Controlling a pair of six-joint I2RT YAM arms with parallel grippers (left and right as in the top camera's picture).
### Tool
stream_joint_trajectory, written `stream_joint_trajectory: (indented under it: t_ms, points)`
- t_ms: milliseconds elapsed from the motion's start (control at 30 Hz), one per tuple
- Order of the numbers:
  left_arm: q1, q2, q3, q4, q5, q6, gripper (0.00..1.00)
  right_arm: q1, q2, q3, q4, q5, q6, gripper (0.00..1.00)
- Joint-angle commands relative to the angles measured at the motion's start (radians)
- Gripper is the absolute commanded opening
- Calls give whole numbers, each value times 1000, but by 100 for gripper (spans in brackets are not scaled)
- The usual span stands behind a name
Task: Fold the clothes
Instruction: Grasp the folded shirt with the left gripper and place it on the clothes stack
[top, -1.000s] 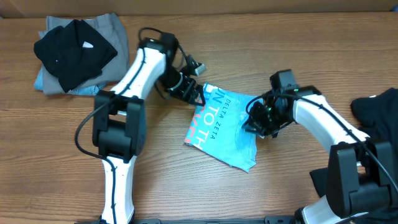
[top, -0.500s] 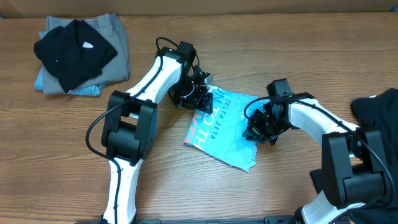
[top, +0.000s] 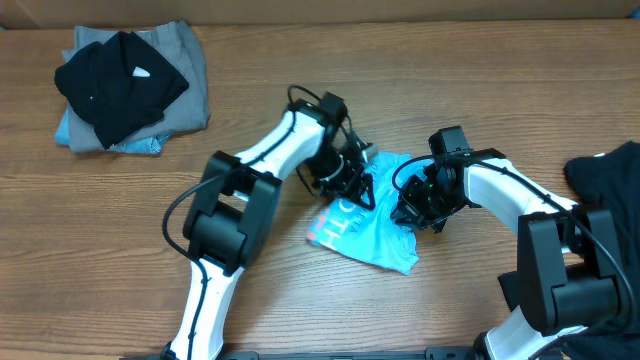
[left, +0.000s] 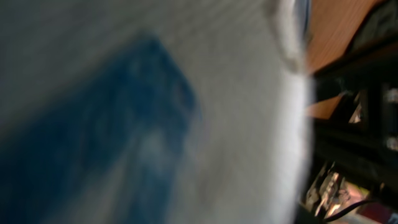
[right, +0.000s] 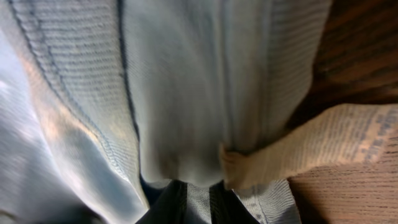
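Observation:
The sky-blue T-shirt (top: 372, 225) with white and coral lettering lies bunched on the wooden table, center right in the overhead view. My left gripper (top: 352, 183) is part open and closing, low over the middle; blurred cloth (left: 155, 112) fills the left wrist view. My right gripper (top: 415, 208) is shut on the shirt's right edge; its wrist view shows ribbed pale fabric (right: 186, 93) pinched between the dark fingers (right: 198, 202), with a cream care label (right: 323, 146) beside.
A pile of folded clothes, black (top: 120, 80) on grey and pale blue (top: 185, 85), sits at the back left. Another black garment (top: 610, 175) lies at the right edge. Cardboard runs along the back.
My left gripper has moved rightward over the shirt, so most lettering is covered. My right gripper barely moved.

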Motion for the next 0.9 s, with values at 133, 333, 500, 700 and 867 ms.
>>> stream_joint_trajectory:
  t_ms: [133, 333, 500, 700, 867]
  points:
    - [-38, 19, -28, 25, 13, -54, 13, 2, 5, -6, 5, 13, 2, 15]
    - [8, 16, -8, -10, -31, -64, 4, -26, -15, 27, -110, 14, -67, 9]
    - [113, -10, 105, -142, -112, -6, 4, -68, -109, 84, -203, 14, -129, 9]
    - [314, -36, 392, -270, -171, 45, 4, -76, -249, 128, -213, 14, -131, 11]
    - [489, -36, 612, -214, -187, 48, 4, -76, -279, 135, -218, 13, -127, 11]
